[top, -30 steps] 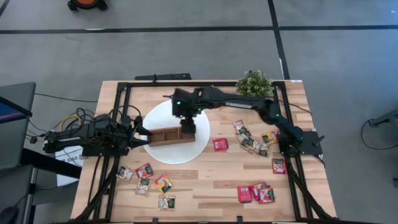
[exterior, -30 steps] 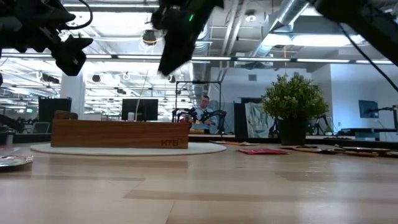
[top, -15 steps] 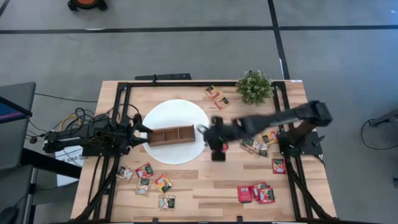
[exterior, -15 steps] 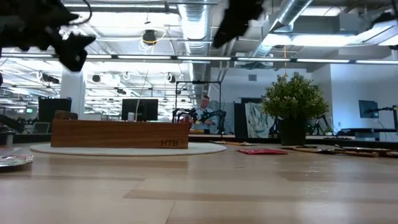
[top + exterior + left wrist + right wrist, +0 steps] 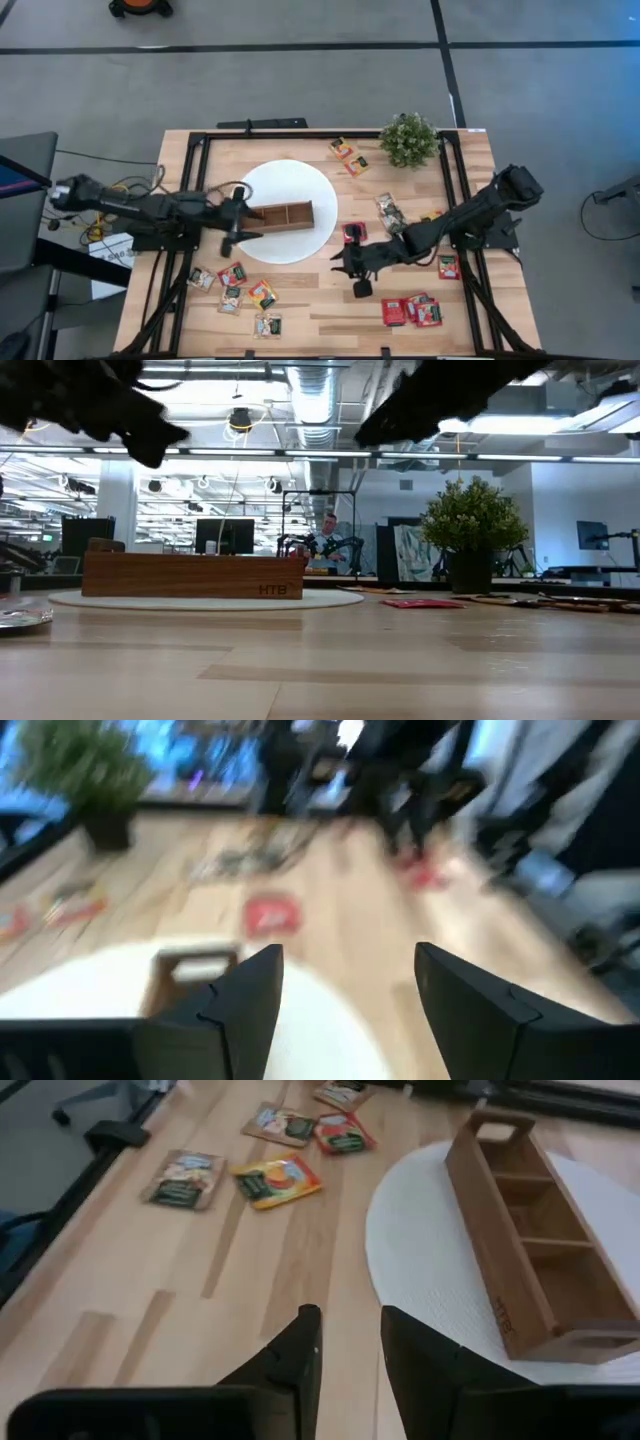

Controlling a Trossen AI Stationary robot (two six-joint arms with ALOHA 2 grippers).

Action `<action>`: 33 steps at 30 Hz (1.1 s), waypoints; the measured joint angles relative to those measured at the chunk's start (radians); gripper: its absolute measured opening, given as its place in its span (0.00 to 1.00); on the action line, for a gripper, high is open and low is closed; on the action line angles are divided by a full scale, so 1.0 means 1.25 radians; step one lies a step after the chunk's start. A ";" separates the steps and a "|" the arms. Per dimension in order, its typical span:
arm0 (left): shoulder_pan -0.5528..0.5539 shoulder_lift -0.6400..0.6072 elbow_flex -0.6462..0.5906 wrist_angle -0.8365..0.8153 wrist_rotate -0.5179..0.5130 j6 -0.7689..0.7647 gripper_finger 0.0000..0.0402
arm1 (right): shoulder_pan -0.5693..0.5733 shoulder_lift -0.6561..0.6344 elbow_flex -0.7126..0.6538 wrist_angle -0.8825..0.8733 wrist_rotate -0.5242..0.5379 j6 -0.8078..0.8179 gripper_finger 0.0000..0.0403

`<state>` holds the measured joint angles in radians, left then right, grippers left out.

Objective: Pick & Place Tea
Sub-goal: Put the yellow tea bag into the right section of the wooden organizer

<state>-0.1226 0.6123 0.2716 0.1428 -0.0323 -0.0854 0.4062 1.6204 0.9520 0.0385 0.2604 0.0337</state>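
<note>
The tea lies as small flat sachets on the wooden table: a red one just right of the white disc, several near the left front, several at the right front. A brown three-compartment tray stands on the disc. My right gripper hovers over bare table in front of the red sachet, open by a narrow gap with nothing in it. My left gripper is by the tray's left end, part open and empty.
A small potted plant stands at the far right. Two sachets lie beside it, and more lie right of the disc. A black frame runs round the table's edges. Bare wood lies at the front centre.
My right gripper has swung from above the tray's right end toward the table's right and near edges and has come down lower, now past the red sachet. My left gripper has shifted a little beside the tray's left end and rolled.
</note>
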 joint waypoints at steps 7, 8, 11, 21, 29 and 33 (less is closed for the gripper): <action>-0.107 0.256 0.294 -0.405 -0.178 -0.054 0.55 | -0.016 0.048 0.000 -0.029 -0.038 0.022 0.24; -0.118 0.285 0.330 -0.449 -0.178 -0.080 0.55 | -0.013 0.055 0.000 -0.027 -0.042 0.022 0.24; -0.155 0.366 0.407 -0.508 -0.146 -0.192 0.55 | 0.001 0.072 0.000 -0.022 -0.042 0.017 0.24; -0.278 0.580 0.495 -0.288 0.098 -0.409 0.55 | 0.047 0.076 -0.031 0.022 -0.039 0.010 0.24; -0.324 0.674 0.543 -0.169 0.071 -0.477 0.55 | 0.099 0.074 -0.033 0.027 0.006 0.028 0.24; -0.345 0.722 0.544 -0.121 0.054 -0.387 0.55 | 0.118 0.074 -0.033 0.051 0.009 0.030 0.24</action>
<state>-0.5535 1.5149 0.9516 -0.0079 0.0357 -0.5693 0.5540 1.7134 0.9112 0.1029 0.2714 0.0715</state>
